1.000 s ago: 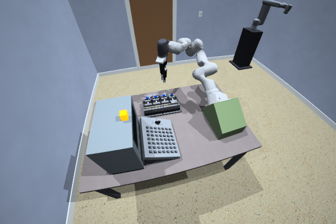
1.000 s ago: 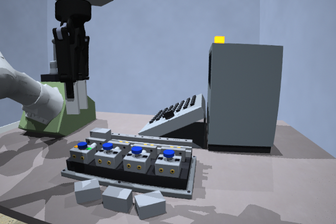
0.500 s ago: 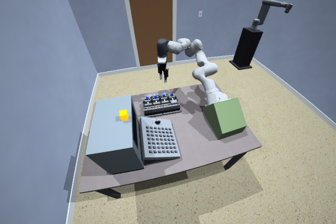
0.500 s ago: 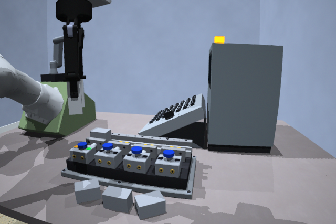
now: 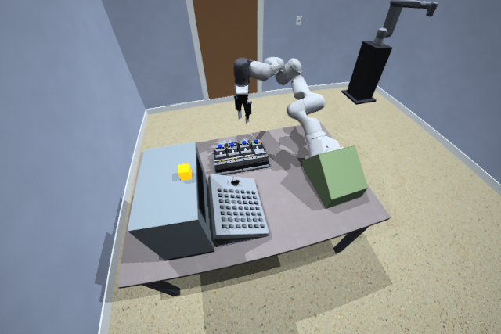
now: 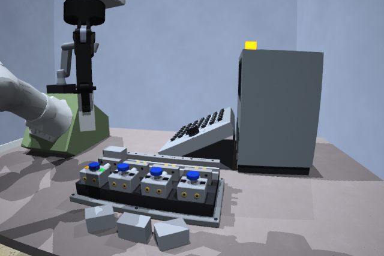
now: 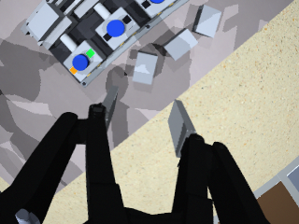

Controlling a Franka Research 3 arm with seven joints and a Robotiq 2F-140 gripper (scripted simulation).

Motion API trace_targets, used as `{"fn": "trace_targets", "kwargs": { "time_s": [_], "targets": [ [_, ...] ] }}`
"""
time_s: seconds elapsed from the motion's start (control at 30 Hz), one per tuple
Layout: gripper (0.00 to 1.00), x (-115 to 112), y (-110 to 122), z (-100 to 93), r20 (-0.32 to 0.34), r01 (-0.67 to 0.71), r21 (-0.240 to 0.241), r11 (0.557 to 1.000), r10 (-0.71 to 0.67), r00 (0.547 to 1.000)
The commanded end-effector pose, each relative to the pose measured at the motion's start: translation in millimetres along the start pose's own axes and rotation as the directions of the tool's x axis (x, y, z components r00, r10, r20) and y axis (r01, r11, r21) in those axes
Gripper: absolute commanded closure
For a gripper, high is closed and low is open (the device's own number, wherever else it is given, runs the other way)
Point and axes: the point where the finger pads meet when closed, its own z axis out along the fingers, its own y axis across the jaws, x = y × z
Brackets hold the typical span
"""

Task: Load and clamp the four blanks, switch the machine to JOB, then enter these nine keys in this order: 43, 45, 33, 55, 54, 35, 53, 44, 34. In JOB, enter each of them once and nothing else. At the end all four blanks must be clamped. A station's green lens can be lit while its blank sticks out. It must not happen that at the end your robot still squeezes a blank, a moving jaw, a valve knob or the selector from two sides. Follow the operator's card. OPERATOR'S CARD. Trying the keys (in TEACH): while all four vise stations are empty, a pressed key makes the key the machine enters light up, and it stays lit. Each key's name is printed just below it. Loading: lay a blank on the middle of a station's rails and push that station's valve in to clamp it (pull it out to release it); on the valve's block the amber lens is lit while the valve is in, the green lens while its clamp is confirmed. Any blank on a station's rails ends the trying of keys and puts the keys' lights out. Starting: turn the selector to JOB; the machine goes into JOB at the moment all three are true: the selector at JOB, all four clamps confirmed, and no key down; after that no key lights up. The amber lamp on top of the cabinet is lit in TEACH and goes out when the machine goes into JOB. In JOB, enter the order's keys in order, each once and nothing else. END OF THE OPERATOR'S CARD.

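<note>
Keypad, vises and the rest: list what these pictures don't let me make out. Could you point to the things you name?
- Key names on the keypad (image 5: 239, 234) (image 6: 207, 136): too small in the top view; seen too edge-on in the exterior view.
- Selector (image 5: 235, 181) (image 6: 192, 130) setting: too small in the top and exterior views.
- Cabinet (image 5: 165, 188) (image 6: 280, 107) front: turned nearly edge-on in the top and exterior views.
- Fourth blue valve: cut off by the wrist view's top edge.

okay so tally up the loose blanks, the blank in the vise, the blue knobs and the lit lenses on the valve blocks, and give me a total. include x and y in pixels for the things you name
Loose blanks (image 6: 134, 226) (image 7: 145, 68): 3
Vise blank (image 5: 259, 151) (image 6: 114, 152) (image 7: 43, 22): 1
Blue knobs (image 5: 243, 142) (image 6: 156, 171) (image 7: 115, 28): 4
Lit lenses (image 5: 254, 143) (image 6: 102, 169) (image 7: 90, 53): 2
Total: 10
</note>
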Motion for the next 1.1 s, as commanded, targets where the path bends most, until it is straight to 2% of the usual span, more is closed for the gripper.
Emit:
{"fn": "trace_targets", "kwargs": {
  "time_s": [0.0, 0.3, 0.5, 0.8, 0.87, 1.07],
  "targets": [
    [0.6, -1, 2, 0.0, 0.0, 0.022, 0.0, 1.0, -0.022, 1.0],
    [0.6, -1, 2, 4.1, 0.0, 0.022, 0.0, 1.0, -0.022, 1.0],
    [0.6, -1, 2, 16.6, 0.0, 0.022, 0.0, 1.0, -0.022, 1.0],
    [0.6, -1, 2, 55.2, 0.0, 0.022, 0.0, 1.0, -0.022, 1.0],
    [0.6, -1, 2, 55.2, 0.0, 0.022, 0.0, 1.0, -0.022, 1.0],
    [0.6, -1, 2, 92.4, 0.0, 0.022, 0.0, 1.0, -0.022, 1.0]
  ]
}}
